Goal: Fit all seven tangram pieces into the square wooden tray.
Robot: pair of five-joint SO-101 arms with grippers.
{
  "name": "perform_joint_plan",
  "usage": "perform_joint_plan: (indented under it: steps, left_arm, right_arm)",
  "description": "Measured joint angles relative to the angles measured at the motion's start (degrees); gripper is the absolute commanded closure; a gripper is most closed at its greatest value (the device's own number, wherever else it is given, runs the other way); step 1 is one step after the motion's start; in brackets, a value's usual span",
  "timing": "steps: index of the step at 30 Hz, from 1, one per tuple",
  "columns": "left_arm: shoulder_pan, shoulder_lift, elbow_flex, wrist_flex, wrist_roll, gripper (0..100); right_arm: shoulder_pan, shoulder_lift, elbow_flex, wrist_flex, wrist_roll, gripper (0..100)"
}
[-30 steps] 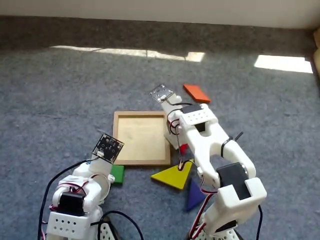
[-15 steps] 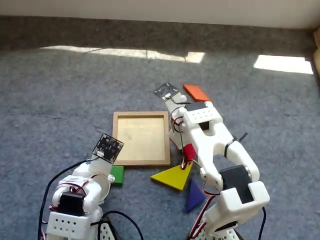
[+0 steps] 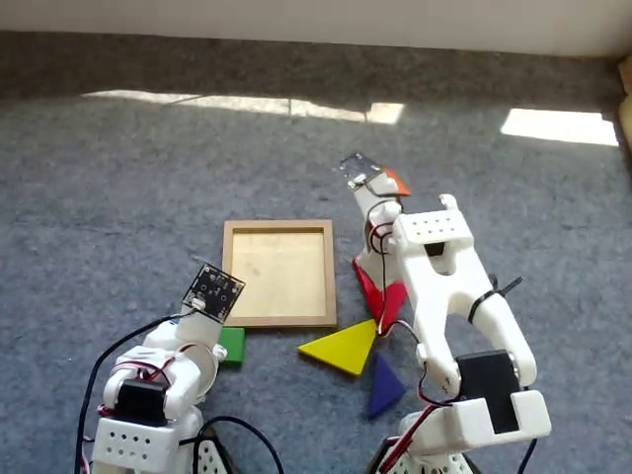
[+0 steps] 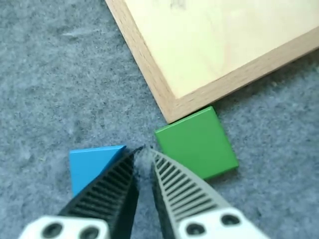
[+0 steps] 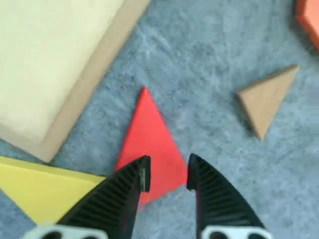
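Nearest the bases, on grey carpet (image 3: 118,178): a dark blue triangle (image 3: 383,385) flat beside the right arm's base, apart from the other pieces. Just beyond, a yellow triangle (image 3: 346,348), 1 corner reaching the red triangle (image 3: 380,296). Over on the left at about the same depth, the left gripper (image 4: 143,151) low over the carpet, jaws together with nothing between them, tips between a light blue triangle (image 4: 92,162) and a green square (image 4: 197,144). Green square touching the near-left corner of the square wooden tray (image 3: 278,319). Tray flat on the carpet, pale floor bare, all 7 pieces lying outside it. Along the tray's right rim, just beside it, the red triangle, point aimed away from the bases. Over its wide end, the right gripper (image 5: 168,162), jaws apart, clamping nothing; contact with the piece unclear. Farther out, a plain wooden triangle (image 5: 264,99) near the red triangle but apart. Farthest, an orange piece (image 3: 398,184), partly hidden behind the right arm's wrist.
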Motion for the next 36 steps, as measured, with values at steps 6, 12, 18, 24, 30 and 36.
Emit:
perform_joint_plan:
  steps: [6,12,18,24,30,36]
  left_arm:
    - [0.0,0.0,0.0,0.0,0.0,99]
    - [0.0,0.0,0.0,0.0,0.0,99]
    - [0.0,0.0,0.0,0.0,0.0,99]
    - [0.0,0.0,0.0,0.0,0.0,99]
    - [0.0,0.0,0.0,0.0,0.0,99]
    - [0.0,0.0,0.0,0.0,0.0,99]
  right_arm:
    - [-1.0,0.0,0.0,4.1,-8.0,69.3]
    - [-6.8,0.0,0.0,4.4,-13.0,69.3]
    - [-8.8,0.4,5.4,-1.3,-13.8,69.4]
    - [-7.9,3.8,9.1,-6.9,-12.0,77.0]
    - [-3.9,3.8,8.4,-7.1,-5.6,88.6]
    - [-1.7,3.7,8.3,-7.1,-1.0,95.2]
